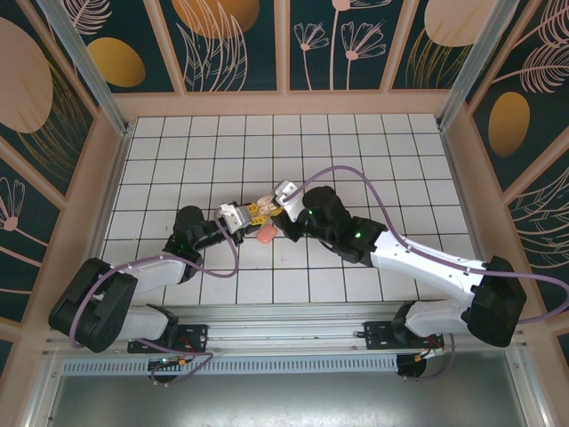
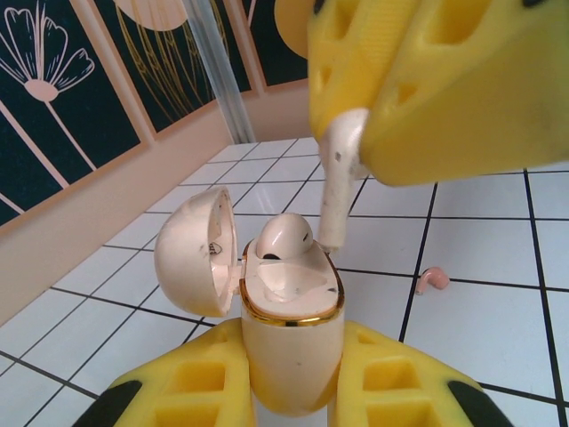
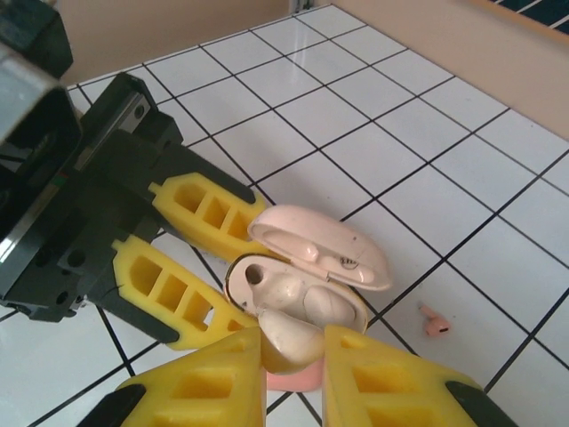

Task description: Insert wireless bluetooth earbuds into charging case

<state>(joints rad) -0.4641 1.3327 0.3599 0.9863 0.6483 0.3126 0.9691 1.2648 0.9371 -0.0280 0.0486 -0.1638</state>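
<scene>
- A white tiled table (image 1: 356, 151) sits boxed in by dark walls (image 1: 231, 44) painted with pale flowers and gold discs. Seen from above, two arms reach in from the bottom edge and meet just left of the middle.
- There the left pincer (image 1: 244, 216) and the right pincer (image 1: 274, 205) stand tip to tip. What they hold is too small to make out. A pink lump (image 1: 265, 234) lies on the tile just below them.
- Left wrist view: at the bottom edge the left pincer's yellow fingers (image 2: 196, 387) clamp a beige charging case (image 2: 292, 329) from both sides. The case is upright and gold-rimmed, with its lid (image 2: 196, 249) swung open to the left.
- A seated earbud (image 2: 283, 236), beige, rests in the back of the case with its head poking above the rim.
- At the upper right the right pincer's fingers (image 2: 444, 89) grip a pinched earbud (image 2: 338, 187) — beige, stem hanging straight down, its tip just behind the rim beside the seated earbud. Whether the two touch I cannot tell.
- A pink earbud (image 2: 434, 280) lies on the tile right of centre, apart from the case.
- Right wrist view: at the bottom edge the right pincer is closed narrow on the pinched earbud (image 3: 289, 342), right at the case's open mouth.
- The case is held from the left by the other pincer, with its lid tipped back toward the upper right.
- The pink lump peeks out beneath at the bottom, and the pink earbud lies on the tile at lower right.
</scene>
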